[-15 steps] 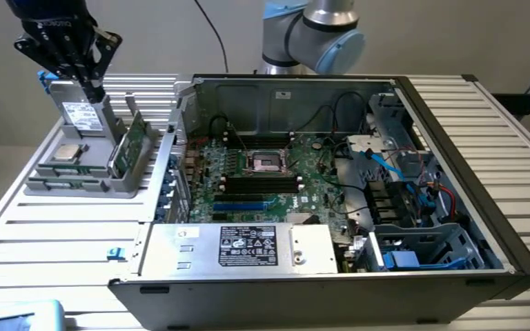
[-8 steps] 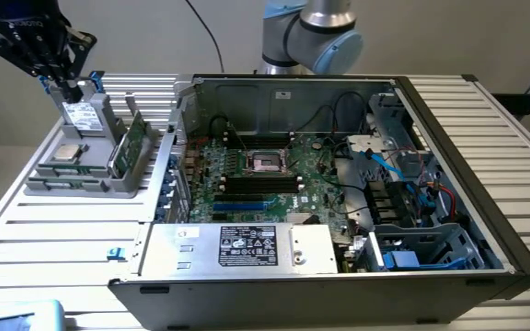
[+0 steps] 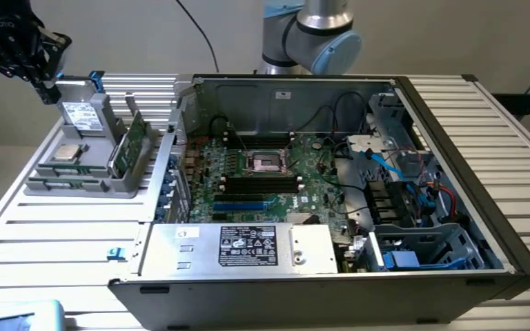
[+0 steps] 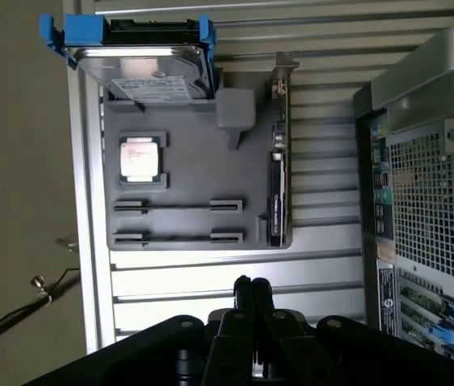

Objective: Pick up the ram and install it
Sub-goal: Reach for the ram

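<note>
Black gripper [image 4: 251, 285], jaws together and empty, near grey plastic tray [image 4: 187, 161]; ram [image 4: 179, 207] perhaps the thin dark edge in its slot. Beside: blue-framed hard drive [image 4: 150, 76], upright green card [image 3: 129, 148], open black computer case [image 3: 339, 293]. Slatted aluminium table [image 3: 63, 227], pale wall [image 3: 145, 34].

A robotics lab (slatted metal bench [image 3: 63, 227], opened computer [image 3: 339, 296]).

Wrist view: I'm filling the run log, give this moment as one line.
fingers shut, empty | beside grey tray, not touching | computer case open
</note>
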Robot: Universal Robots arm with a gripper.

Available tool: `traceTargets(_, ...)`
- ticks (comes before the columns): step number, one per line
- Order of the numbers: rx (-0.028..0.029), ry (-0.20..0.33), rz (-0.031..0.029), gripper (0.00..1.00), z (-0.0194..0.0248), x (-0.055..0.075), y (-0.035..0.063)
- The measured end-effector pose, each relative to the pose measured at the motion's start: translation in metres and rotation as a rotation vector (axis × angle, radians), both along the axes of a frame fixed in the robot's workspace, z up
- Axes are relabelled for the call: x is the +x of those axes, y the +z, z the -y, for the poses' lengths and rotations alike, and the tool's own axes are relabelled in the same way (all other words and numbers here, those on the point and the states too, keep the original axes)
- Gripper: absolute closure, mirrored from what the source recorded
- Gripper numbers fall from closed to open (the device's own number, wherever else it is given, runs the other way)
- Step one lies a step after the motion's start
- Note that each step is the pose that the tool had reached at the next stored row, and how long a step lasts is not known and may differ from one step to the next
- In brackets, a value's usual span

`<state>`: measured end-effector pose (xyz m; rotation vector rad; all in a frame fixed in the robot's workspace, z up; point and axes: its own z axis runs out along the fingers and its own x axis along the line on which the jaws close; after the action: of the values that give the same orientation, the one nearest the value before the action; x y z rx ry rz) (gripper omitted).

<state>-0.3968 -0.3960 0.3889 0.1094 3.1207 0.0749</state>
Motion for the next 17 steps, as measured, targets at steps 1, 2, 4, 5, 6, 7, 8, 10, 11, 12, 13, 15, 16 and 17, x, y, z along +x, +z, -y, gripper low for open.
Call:
traceTargets(1, 0.0, 0.0, -0.0005, 0.89, -0.0006, -0.004, -0.0005)
traceTargets(2, -0.0002, 0.0, -0.0014, 0.89, -0.002, -0.007, -0.0013)
traceTargets(4, -0.0006, 0.0, -0.0025, 0.89, -0.0065, -0.011, -0.0029)
traceTargets(5, -0.0006, 0.0, -0.0027, 0.89, -0.0092, -0.013, -0.0036)
traceTargets(6, -0.0006, 0.0, -0.0026, 0.89, -0.0118, -0.016, -0.0044)
traceTargets(7, -0.0006, 0.0, -0.0026, 0.89, -0.0144, -0.019, -0.0052)
traceTargets(8, -0.0007, 0.0, -0.0029, 0.89, -0.0167, -0.022, -0.0058)
traceTargets(10, -0.0007, 0.0, -0.0027, 0.89, -0.0204, -0.031, -0.0076)
traceTargets(11, -0.0007, 0.0, -0.0029, 0.89, -0.0221, -0.034, -0.0083)
traceTargets(12, -0.0006, 0.0, -0.0034, 0.89, -0.0235, -0.038, -0.0091)
traceTargets(13, -0.0006, 0.0, -0.0047, 0.89, -0.0246, -0.04, -0.0099)
traceTargets(15, -0.0005, 0.0, -0.0094, 0.89, -0.0259, -0.044, -0.0114)
traceTargets(16, -0.0006, 0.0, -0.0121, 0.89, -0.0265, -0.045, -0.0119)
traceTargets(17, -0.0006, 0.0, -0.015, 0.89, -0.0269, -0.046, -0.0126)
